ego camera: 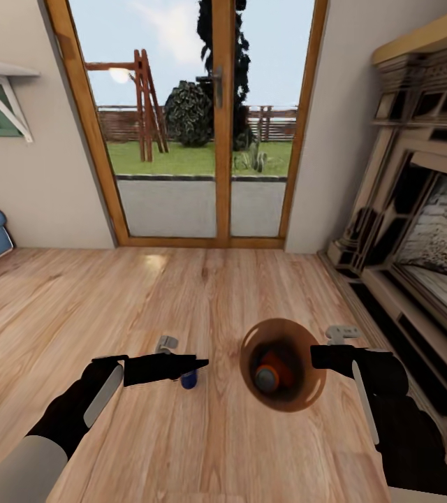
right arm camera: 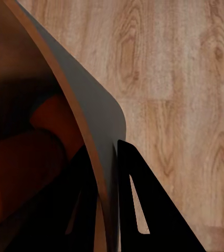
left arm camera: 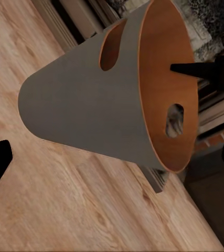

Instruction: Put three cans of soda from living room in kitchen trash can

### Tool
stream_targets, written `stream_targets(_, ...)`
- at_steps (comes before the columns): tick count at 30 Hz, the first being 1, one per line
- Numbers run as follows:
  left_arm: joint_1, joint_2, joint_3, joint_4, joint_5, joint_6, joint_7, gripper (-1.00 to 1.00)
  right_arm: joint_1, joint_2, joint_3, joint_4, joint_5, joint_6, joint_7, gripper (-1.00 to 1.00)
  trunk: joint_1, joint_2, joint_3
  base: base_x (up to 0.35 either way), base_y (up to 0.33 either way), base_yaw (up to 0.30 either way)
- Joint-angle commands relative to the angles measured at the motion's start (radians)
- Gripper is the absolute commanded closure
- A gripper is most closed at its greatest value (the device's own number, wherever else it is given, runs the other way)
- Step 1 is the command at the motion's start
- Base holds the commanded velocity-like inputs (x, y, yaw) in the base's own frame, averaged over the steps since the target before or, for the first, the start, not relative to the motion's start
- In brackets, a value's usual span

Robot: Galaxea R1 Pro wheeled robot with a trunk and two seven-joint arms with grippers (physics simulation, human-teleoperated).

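Risk first. The bin is carried off the floor by one wall only — the right gripper pinches the rim, one finger inside, one outside, as the right wrist view shows. A hold on one edge lets the bin swing or tip; a jolt from the base could roll the orange cans out of the mouth, or the rim could slip from the fingers.

Second risk: the blue can stands on the floor beyond the left gripper, low and left of centre in the head view, with only its lower part visible under the fingers. The fingers are wide open, with nothing between them. A miss over the mouth drops it on the wood floor.

Bin: round, tapered, copper-brown inside, grey-brown outside in the left wrist view, with handle slots near the rim. It hangs lower centre-right, mouth tilted toward the camera — orange showing within.
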Motion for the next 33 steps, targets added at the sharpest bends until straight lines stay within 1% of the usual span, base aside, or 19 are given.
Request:
stream_targets(1,0.0,0.0,0.0,0.0,0.0,0.0,0.0,-1.0,0.0,0.0,0.0,0.0,-0.023,0.002,0.004,1.0,0.0,0.0,0.0,0.337,0.0,0.0)
stream_targets(4,0.0,0.0,0.0,0.0,-0.002,0.0,0.0,-1.0,0.0,0.0,0.0,0.0,-0.023,0.002,0.004,1.0,0.0,0.0,0.0,0.337,0.0,0.0)
stream_targets(7,0.0,-0.001,0.0,0.001,-0.016,0.0,0.0,-1.0,0.0,0.0,0.0,0.0,-0.023,0.002,0.004,1.0,0.0,0.0,0.0,0.337,0.0,0.0)
stream_targets(10,0.0,-0.001,0.001,0.001,-0.022,0.0,0.001,-1.0,0.0,0.0,0.0,0.0,-0.023,0.002,0.004,1.0,0.0,0.0,0.0,0.337,0.0,0.0)
stream_targets(33,0.0,-0.001,0.002,0.001,-0.023,0.0,-0.001,-1.0,0.0,0.0,0.0,0.0,-0.023,0.002,0.005,1.0,0.0,0.0,0.0,0.337,0.0,0.0)
